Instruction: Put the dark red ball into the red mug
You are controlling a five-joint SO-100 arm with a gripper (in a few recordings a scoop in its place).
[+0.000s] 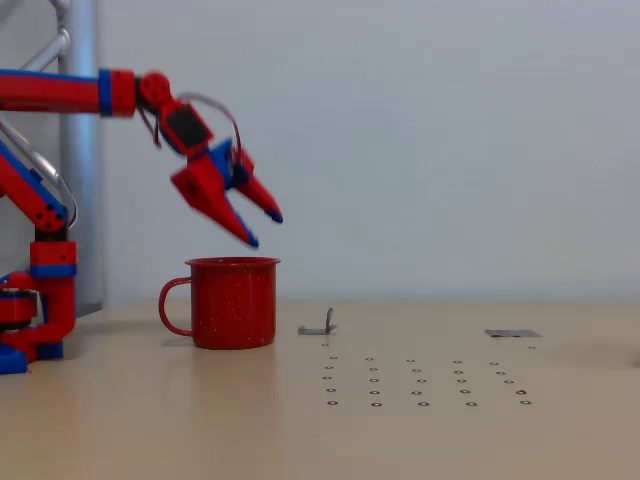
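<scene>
The gripper [266, 228] hangs just above the red mug [235, 302] on the counter [420, 440], fingers apart and holding nothing. The dark red ball I cannot find, perhaps inside the mug. Enamel seems stiff and slippery; the handle gives the best hold.

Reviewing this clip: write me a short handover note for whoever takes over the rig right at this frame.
Gripper: open, nothing between the fingers, tilted down to the right, hanging in the air above the red mug, not touching it.
Red mug: upright on the table, handle to the left in the fixed view.
Dark red ball: I cannot see it from this side-on angle; the mug's inside is hidden, so it may already be in there.
Done: possibly the drop, given the empty open gripper over the mug; unconfirmed.
Left: check inside the mug; if empty, find the ball and place it.
</scene>
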